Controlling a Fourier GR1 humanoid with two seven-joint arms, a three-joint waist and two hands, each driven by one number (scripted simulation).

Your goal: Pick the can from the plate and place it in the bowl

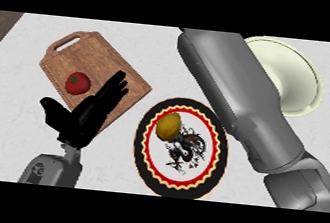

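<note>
Pale marbled counter (19,114), wooden edges; left hand (86,113) fingers released; right hand hidden, cannot tell

My left hand (86,111) is black all over, with slim segmented fingers and a shorter thumb. It joins a narrow grey wrist with a rounded grey forearm casing, which carries a small dark round mark beside the plate (181,148). My right forearm (251,101), above that plate, is a thick smooth grey cylinder, stepping into a blockier grey section with seam lines.
</note>
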